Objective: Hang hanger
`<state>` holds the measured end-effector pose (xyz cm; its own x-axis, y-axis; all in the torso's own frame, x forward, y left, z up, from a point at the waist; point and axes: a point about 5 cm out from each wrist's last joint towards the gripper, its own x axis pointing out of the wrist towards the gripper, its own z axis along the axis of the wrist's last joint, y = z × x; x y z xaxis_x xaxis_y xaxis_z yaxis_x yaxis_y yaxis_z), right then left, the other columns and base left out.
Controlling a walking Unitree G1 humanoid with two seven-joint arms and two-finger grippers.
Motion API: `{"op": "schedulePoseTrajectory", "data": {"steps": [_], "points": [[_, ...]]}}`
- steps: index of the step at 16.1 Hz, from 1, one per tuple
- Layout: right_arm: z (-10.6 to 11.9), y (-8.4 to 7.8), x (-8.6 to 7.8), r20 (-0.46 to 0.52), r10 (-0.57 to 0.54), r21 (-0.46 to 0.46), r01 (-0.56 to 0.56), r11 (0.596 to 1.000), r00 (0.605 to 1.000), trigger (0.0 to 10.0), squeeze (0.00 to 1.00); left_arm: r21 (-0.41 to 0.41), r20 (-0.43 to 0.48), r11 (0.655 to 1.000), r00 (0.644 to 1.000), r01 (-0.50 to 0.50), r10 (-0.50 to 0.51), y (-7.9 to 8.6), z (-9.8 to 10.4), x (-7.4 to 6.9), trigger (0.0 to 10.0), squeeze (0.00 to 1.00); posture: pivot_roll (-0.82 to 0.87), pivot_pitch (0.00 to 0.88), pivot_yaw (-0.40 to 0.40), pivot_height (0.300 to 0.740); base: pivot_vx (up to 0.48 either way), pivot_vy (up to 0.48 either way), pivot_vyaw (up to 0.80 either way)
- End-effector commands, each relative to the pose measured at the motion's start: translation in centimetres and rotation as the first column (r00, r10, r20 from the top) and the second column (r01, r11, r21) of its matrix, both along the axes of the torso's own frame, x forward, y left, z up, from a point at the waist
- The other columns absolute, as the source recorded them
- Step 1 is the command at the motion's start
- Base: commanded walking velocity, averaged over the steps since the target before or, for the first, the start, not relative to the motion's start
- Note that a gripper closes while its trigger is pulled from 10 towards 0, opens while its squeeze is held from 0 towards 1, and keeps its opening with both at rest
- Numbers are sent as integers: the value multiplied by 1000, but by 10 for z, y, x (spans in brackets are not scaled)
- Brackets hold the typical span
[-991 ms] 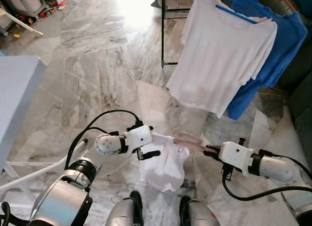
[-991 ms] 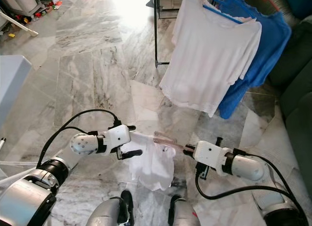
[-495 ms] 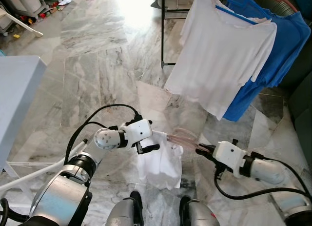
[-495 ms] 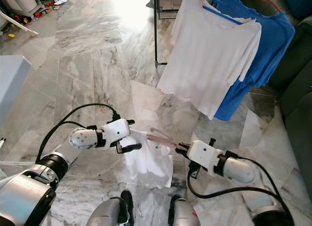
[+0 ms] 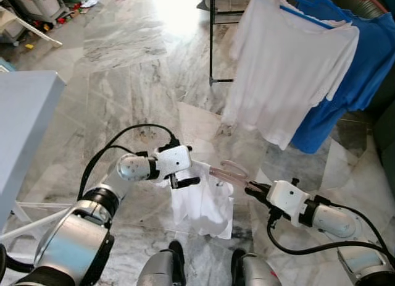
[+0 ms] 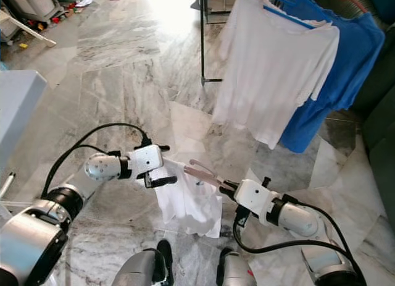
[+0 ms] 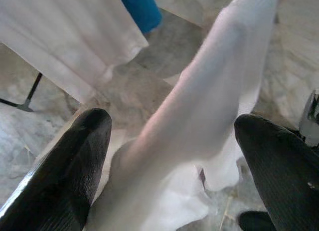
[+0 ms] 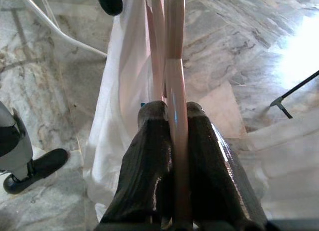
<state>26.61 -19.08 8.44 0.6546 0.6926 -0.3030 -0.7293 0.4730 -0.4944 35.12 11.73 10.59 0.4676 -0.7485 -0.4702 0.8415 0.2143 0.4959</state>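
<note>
Clenched hard, the two black fingers (image 8: 207, 161) of the right gripper (image 5: 254, 188) pinch the pink hanger (image 8: 169, 51), whose rod runs straight out ahead of them. From where I stand, that grip looks meant to keep the hanger steady, like a handle, so the white shirt (image 5: 203, 202) draped over its far end stays put.

Opposite those fingertips sits the left gripper (image 5: 185, 182), its fingers (image 7: 75, 161) spread wide with a fold of the white cloth running between them. They are released rather than closed on it. I would guess this hand is there to support or spread the cloth so it does not slide off.

Beyond both sets of fingers, well apart across the marble floor (image 5: 123, 82), stands the clothes rack (image 5: 213, 36), already carrying a hung white shirt (image 5: 290, 63) and a blue shirt (image 5: 364, 57). That is presumably where the hanger must go, and the step is not yet done.

The head cameras give the whole layout: both arms low, cloth sagging toward the robot's feet, rack ahead. The right wrist camera adds how squarely the rod is seated between the fingers. The left wrist camera shows clearly the gap either side of the cloth.
</note>
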Motion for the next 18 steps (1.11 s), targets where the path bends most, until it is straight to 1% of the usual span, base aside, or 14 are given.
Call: {"op": "schedulePoseTrajectory", "data": {"steps": [1, 2, 3, 4, 6, 8, 9, 11, 14, 15, 16, 18], "points": [[0, 0, -3, 13, 5, 8, -5, 1000, 1000, 10000, 0, 105, -34, 994, 999, 38, -35, 9, -6, -3, 10000, 0, -150, 263, 120, 740, 0, 0, 0], [-1, 0, -3, 11, 8, 4, -8, 1000, 1000, 10000, 0, 119, -27, 992, 999, 44, -41, 10, -6, -3, 10000, 0, -150, 264, 120, 740, 0, 0, 0], [-3, 0, -5, 5, 10, 1, -10, 1000, 1000, 10000, 0, 101, -31, 994, 999, 32, -29, 10, -2, 0, 10000, 0, -151, 266, 120, 740, 0, 0, 0], [-5, 0, -6, -8, 9, 1, -9, 1000, 1000, 10000, 0, 88, -5, 996, 1000, 29, -29, 9, 5, 3, 10000, 0, -151, 265, 120, 740, 0, 0, 0], [-9, -1, -8, -33, 8, 0, -8, 1000, 999, 10000, 0, 62, 30, 997, 999, 41, -43, 7, 12, 5, 10000, 0, -151, 264, 120, 740, 0, 0, 0], [-14, 3, -15, -103, 48, 36, -44, 998, 994, 10000, 0, 34, 98, 999, 995, 21, -24, 6, 15, 6, 10000, 0, -147, 262, 119, 740, 0, 0, 0], [-15, 4, -16, -122, 56, 45, -50, 998, 991, 10000, 0, 40, 86, 999, 996, 17, -20, 8, 11, 4, 10000, 0, -146, 263, 118, 740, 0, 0, 0], [-16, 3, -17, -125, 57, 44, -52, 998, 990, 10000, 0, 65, 47, 997, 998, 36, -39, 11, 2, -1, 10000, 0, -146, 264, 117, 740, 0, 0, 0], [-15, 0, -17, -129, 53, 39, -48, 998, 990, 10000, 0, 106, -35, 989, 995, 101, -98, 14, -7, -9, 10000, 0, -147, 266, 117, 740, 0, 0, 0], [-15, -1, -17, -130, 52, 38, -48, 998, 990, 10000, 0, 122, -79, 981, 987, 148, -139, 15, -11, -13, 3176, 0, -148, 267, 117, 740, 0, 0, 0], [-14, -1, -17, -130, 55, 36, -51, 998, 990, 10000, 0, 130, -93, 977, 983, 171, -160, 15, -11, -14, 0, 0, -151, 265, 119, 740, 0, 0, 0], [-14, -1, -17, -132, 63, 35, -59, 998, 989, 10000, 0, 147, -112, 972, 980, 182, -167, 16, -12, -15, 0, 0, -153, 263, 121, 740, 0, 0, 0]]}}
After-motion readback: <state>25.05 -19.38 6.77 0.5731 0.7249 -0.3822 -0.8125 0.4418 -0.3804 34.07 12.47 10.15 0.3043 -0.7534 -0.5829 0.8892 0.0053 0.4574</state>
